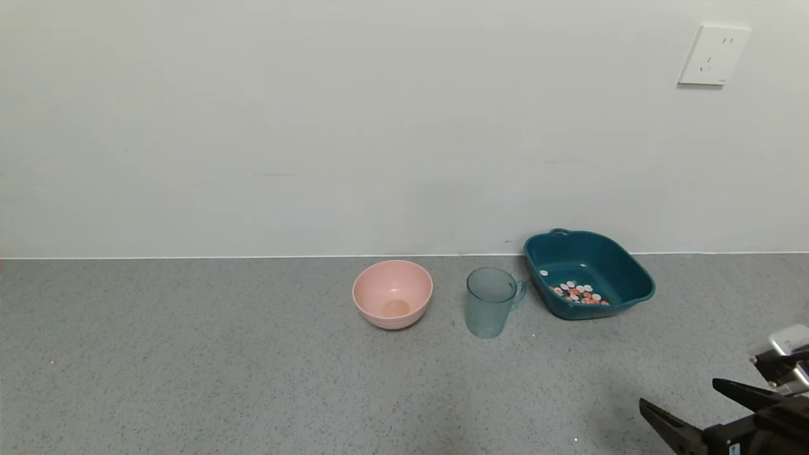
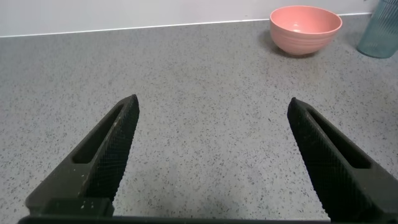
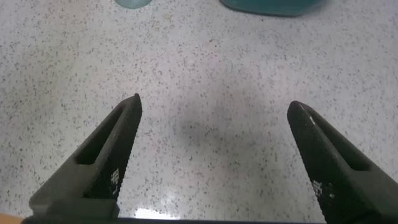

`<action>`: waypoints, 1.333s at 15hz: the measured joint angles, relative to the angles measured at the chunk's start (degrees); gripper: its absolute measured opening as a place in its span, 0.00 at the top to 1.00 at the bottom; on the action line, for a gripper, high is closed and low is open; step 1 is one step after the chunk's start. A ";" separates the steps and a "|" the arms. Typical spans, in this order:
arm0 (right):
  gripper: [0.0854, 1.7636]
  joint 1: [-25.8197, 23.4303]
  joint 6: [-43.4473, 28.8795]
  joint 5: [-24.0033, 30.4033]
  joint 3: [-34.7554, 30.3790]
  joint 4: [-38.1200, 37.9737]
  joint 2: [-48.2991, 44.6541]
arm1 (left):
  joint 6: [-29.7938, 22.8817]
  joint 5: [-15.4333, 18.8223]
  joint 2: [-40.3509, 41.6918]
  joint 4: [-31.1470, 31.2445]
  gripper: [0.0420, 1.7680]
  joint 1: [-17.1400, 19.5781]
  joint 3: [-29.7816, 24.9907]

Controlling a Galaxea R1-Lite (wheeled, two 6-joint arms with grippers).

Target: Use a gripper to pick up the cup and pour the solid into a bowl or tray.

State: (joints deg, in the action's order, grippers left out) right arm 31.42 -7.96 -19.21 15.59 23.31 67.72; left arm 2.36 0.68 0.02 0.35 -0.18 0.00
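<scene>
The pale teal ribbed cup (image 1: 490, 309) stands upright on the grey counter, handle toward the basin; I see no pieces inside it. The red-orange and white solid pieces (image 1: 578, 294) lie in the dark teal basin (image 1: 632, 272) just right of the cup. My right gripper (image 1: 679, 393) is open and empty, low at the near right, well short of the cup. In the right wrist view my right gripper (image 3: 214, 102) spans bare counter, with the cup's base (image 3: 132, 2) and the basin's edge (image 3: 273, 6) beyond. My left gripper (image 2: 212, 102) is open and empty over bare counter, out of the head view.
A round pink bowl (image 1: 392, 294) stands left of the cup and also shows in the left wrist view (image 2: 306, 28), with the cup (image 2: 379, 37) beside it. A white wall rises right behind the basin. A wall socket (image 1: 714, 55) sits at the upper right.
</scene>
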 joint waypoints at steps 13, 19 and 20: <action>0.04 -21.94 5.07 16.58 -3.41 -15.98 -31.56 | -0.02 0.00 0.00 -0.02 0.03 0.00 0.00; 0.04 -26.21 7.36 17.57 -3.77 -20.72 -46.14 | -0.02 0.02 0.00 -0.02 0.03 0.00 0.00; 0.04 -26.51 8.34 17.43 -3.83 -21.88 -48.20 | -0.02 0.02 0.00 -0.02 0.03 0.00 0.00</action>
State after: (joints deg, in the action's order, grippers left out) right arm 4.90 0.38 -1.78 11.76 1.43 19.52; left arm 2.34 0.71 0.02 0.33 -0.18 0.00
